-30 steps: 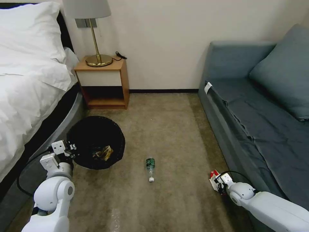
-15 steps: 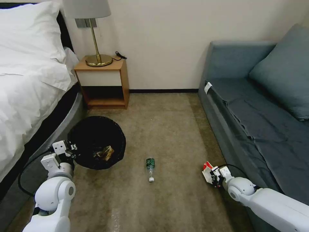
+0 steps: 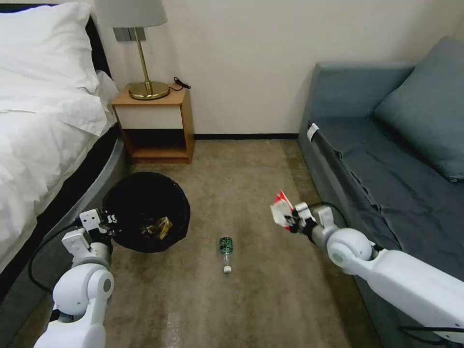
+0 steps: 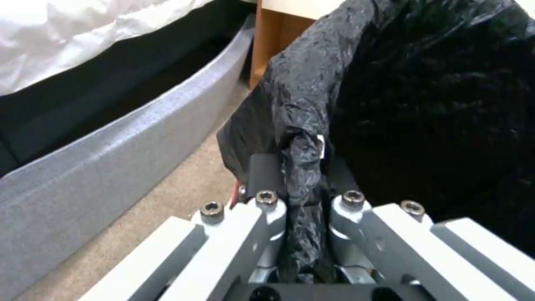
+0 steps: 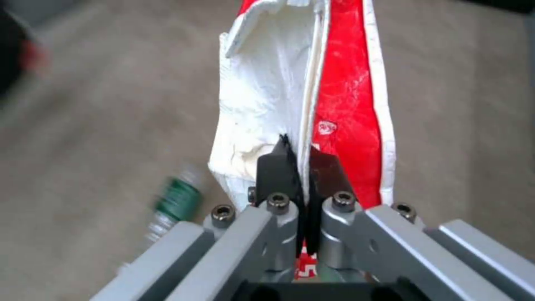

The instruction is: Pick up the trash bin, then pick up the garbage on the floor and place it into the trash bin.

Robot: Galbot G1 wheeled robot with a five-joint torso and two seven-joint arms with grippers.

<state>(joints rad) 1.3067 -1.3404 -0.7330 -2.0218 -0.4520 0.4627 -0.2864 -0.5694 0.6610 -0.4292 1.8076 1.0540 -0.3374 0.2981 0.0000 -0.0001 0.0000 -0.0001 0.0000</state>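
On bottle (image 3: 225, 245): green label, unreadable.

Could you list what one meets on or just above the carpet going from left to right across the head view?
left gripper shut on the bin's rim → trash bin holding a gold-brown snack wrapper → clear bottle with green label lying on the carpet → red-and-white wrapper held by the right gripper

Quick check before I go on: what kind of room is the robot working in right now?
Most likely a hotel room or bedroom: a bed with white linen, a nightstand carrying a brass lamp, and a blue-grey sofa across the carpet.
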